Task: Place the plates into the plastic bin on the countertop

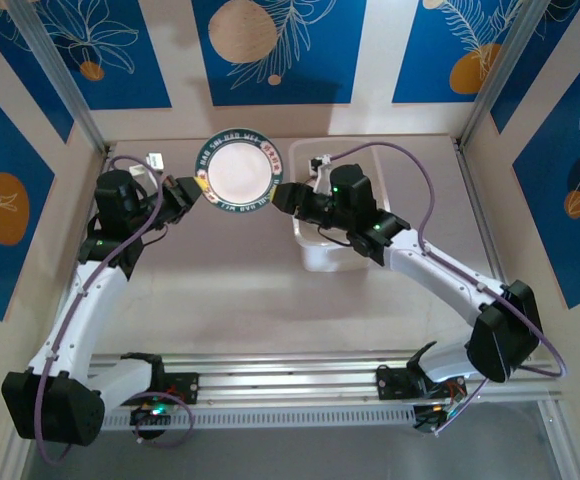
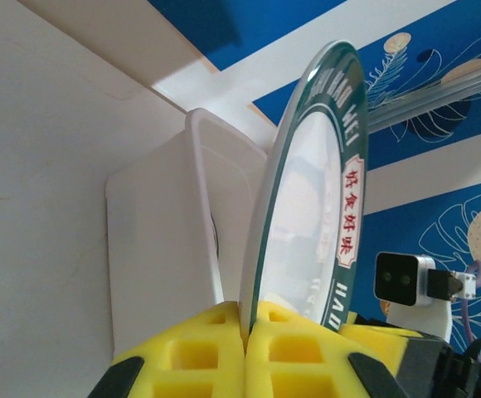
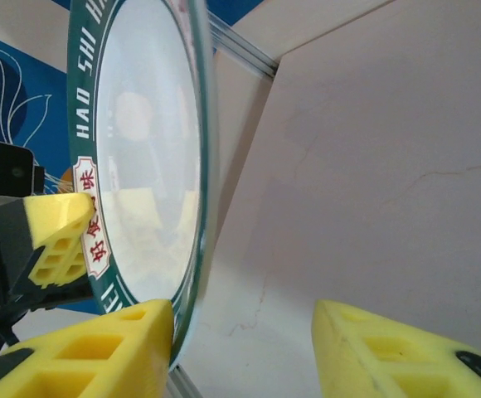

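Observation:
A white plate (image 1: 237, 172) with a dark green printed rim hangs in the air above the back of the countertop (image 1: 230, 290), between my two grippers. My left gripper (image 1: 192, 190) is shut on its left edge; in the left wrist view the yellow pads (image 2: 216, 356) pinch the rim of the plate (image 2: 307, 191). My right gripper (image 1: 282, 195) is open at the plate's right edge. One yellow finger (image 3: 99, 352) lies against the plate (image 3: 141, 166) and the other finger (image 3: 390, 348) stands well apart. The plastic bin (image 1: 320, 250) sits right of the plate, partly under my right arm.
A small white camera mount sits on my left wrist. Blue-patterned walls close in the back and sides. An aluminium rail (image 1: 290, 385) runs along the near edge. In the left wrist view the bin (image 2: 166, 249) stands just behind the plate.

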{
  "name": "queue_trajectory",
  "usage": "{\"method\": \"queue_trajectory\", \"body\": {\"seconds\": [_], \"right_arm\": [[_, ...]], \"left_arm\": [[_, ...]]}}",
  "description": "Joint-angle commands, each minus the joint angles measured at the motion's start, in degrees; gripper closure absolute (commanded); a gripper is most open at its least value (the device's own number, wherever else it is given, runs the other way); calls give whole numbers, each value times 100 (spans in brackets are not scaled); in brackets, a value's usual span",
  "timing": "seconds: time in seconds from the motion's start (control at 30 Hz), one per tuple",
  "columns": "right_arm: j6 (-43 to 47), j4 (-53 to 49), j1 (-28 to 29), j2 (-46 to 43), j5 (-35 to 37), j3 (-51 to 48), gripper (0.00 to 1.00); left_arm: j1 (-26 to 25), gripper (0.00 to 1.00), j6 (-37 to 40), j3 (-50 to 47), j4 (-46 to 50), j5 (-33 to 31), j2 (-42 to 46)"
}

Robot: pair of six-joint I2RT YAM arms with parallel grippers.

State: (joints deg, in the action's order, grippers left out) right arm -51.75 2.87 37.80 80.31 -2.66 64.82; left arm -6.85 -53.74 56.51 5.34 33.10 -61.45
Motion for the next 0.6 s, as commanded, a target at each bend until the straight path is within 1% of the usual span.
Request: {"method": "queue_trajectory", "body": {"seconds": [0.0,0.13,0.4,0.43,0.57], "right_arm": [[-135,323,30,198,-100,242,56],[-345,524,27,266,-180,233,70],[-797,679,26,145,-226,-29,90],[-865,658,17,119,-209,-52,91],[-891,484,-31,-92,-88,-121,93]], "left_arm": [[-118,100,-78,51,-418,119,203],[-164,100,37,63,-273,82,195],[-251,100,150,43,-100,7,151],[-273,95,170,59,-91,-6,151],[-353,59,194,73,-119,-70,194]]}}
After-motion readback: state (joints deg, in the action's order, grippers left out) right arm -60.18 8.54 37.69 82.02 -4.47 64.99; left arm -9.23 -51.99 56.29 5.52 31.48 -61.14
